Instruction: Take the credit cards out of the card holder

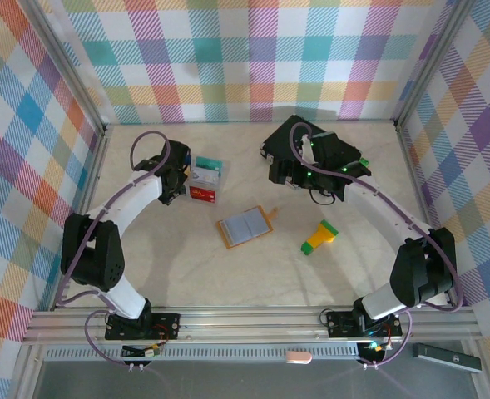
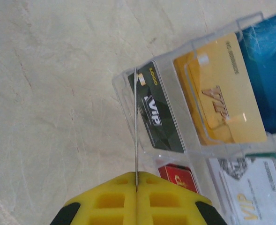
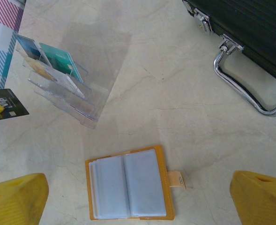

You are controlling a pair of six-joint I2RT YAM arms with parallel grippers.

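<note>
Plaid walls ring a pale marbled table [image 1: 186,274]. A black case [image 3: 255,33] sits at the back right. A clear stand [image 1: 205,176] at the back left holds several credit cards [image 2: 220,93]. The card holder [image 3: 128,187] lies open mid-table under the right gripper [image 3: 138,183], whose fingers are spread wide. The left gripper [image 2: 136,186], fingers pressed together, pinches a dark card [image 3: 6,104] beside the stand.

Top right of the right wrist view: big black case [image 3: 255,28] with a shiny bent handle [image 3: 240,91]. Upper left there: see-through plastic rack [image 3: 88,110] standing on the pale stone table [image 3: 175,93]. Right of the middle in the top view: green and yellow block [image 1: 320,237], lying alone. All around: bright checked walls [image 1: 228,58].
</note>
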